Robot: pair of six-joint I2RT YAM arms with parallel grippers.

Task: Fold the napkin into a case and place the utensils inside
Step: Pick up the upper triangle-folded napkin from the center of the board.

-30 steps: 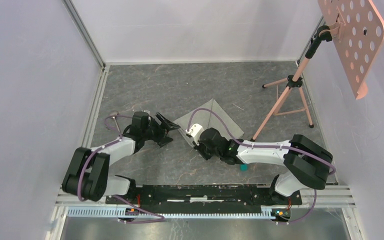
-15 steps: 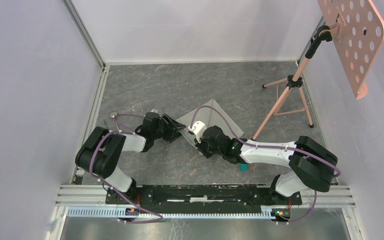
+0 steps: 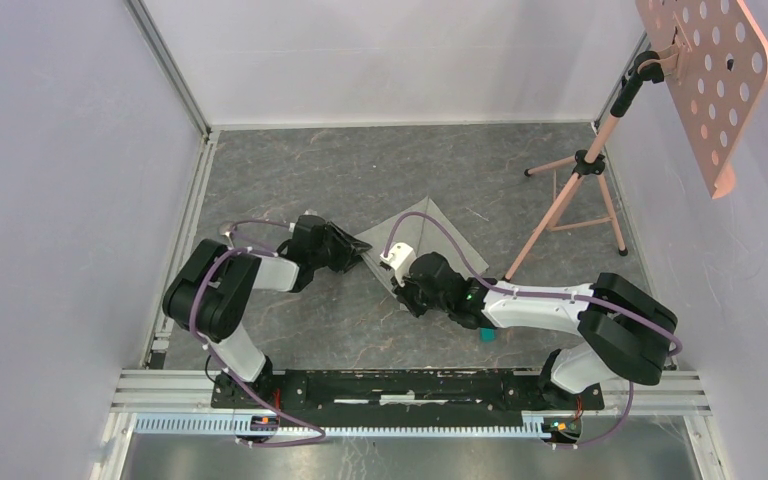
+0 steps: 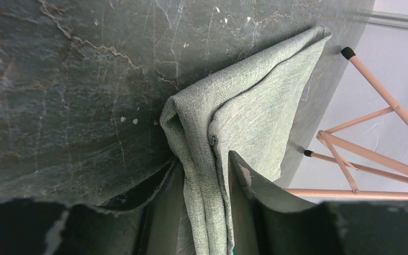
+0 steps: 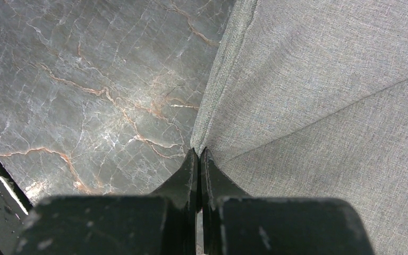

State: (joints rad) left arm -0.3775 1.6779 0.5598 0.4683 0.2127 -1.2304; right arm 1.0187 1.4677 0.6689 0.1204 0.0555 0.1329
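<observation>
The grey-green napkin (image 3: 426, 226) lies folded in a rough square on the dark marbled table. A bunched fold of its left corner (image 4: 212, 175) stands between the fingers of my left gripper (image 4: 204, 159), which touch it on both sides. In the top view this gripper (image 3: 356, 256) sits low at the cloth's left tip. My right gripper (image 5: 198, 152) is shut, with its tips down on the napkin's (image 5: 324, 79) near edge and the edge pinched between them; from above it (image 3: 401, 287) is at the cloth's front side. The utensils are out of view.
A pink tripod stand (image 3: 572, 196) with a perforated plate (image 3: 708, 70) stands at the right rear; its legs (image 4: 372, 154) show just past the cloth. A small teal cube (image 3: 486, 336) lies under the right forearm. White walls and a metal rail enclose the table.
My left arm has swung right to the napkin's left corner and its jaws have narrowed from wide open onto the bunched cloth. The right gripper has barely shifted and stays shut.
</observation>
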